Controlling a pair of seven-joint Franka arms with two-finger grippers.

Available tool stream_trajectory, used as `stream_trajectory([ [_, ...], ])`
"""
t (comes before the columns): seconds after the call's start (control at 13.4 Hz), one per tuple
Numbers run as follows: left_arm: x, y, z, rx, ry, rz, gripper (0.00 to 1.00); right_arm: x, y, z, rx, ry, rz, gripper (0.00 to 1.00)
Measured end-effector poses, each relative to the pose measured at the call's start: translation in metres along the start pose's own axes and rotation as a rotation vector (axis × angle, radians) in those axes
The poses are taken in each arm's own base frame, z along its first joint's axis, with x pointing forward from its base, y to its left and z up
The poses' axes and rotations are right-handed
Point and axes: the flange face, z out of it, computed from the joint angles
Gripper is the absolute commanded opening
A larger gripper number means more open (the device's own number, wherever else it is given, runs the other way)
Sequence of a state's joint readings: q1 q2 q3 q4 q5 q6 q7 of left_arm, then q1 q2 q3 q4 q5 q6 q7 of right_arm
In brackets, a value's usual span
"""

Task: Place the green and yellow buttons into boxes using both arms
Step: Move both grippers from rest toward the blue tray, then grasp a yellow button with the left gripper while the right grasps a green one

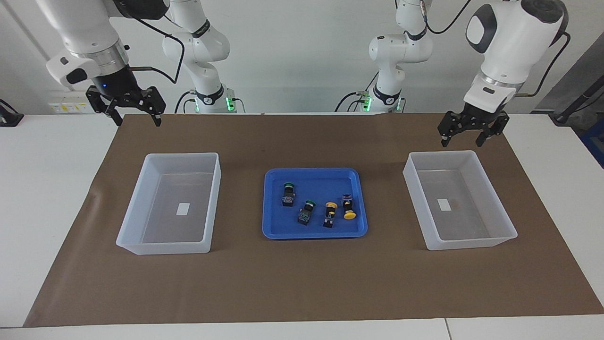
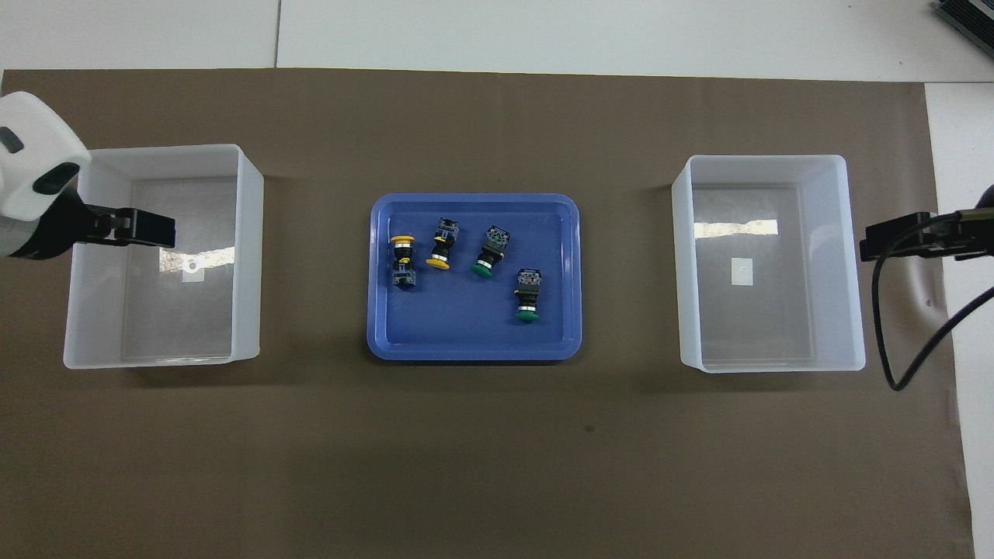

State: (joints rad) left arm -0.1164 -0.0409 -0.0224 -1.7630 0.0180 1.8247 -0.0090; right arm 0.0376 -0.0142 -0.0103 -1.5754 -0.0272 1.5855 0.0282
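Sorting has not begun: two green buttons [image 1: 289,193] and two yellow buttons [image 1: 349,207] are seen lying in the blue tray [image 1: 273,226] at mid-bench, between two empty boxes [image 1: 141,236]. The left pincer [image 1: 472,134] is held raised over the box [image 1: 500,236] at its end, fingers apart; the right pincer [image 1: 134,111] is likewise spread. All four placements remain.

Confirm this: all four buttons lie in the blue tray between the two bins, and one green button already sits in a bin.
Wrong on one count: no green button is in a bin. The overhead view shows both bins empty; both green buttons lie with the yellow buttons in the blue tray.
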Motion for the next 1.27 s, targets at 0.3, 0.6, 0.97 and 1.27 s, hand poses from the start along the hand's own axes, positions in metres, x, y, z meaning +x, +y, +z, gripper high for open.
stream_trajectory([
  [0.3,-0.003,0.075,0.043,-0.019,0.033,0.011,1.00,0.022,-0.073,0.042,-0.001,-0.016,-0.002,1.00],
  [0.6,0.010,0.140,0.113,-0.048,0.077,-0.001,1.00,0.039,-0.133,0.096,0.011,0.008,0.043,1.00],
  [0.97,0.016,0.173,0.186,-0.076,0.124,0.000,1.00,0.043,-0.194,0.161,0.079,0.022,0.047,1.00],
  [1.27,0.012,0.191,0.210,-0.076,0.097,-0.011,0.93,0.028,-0.260,0.204,0.098,0.050,0.038,1.00],
])
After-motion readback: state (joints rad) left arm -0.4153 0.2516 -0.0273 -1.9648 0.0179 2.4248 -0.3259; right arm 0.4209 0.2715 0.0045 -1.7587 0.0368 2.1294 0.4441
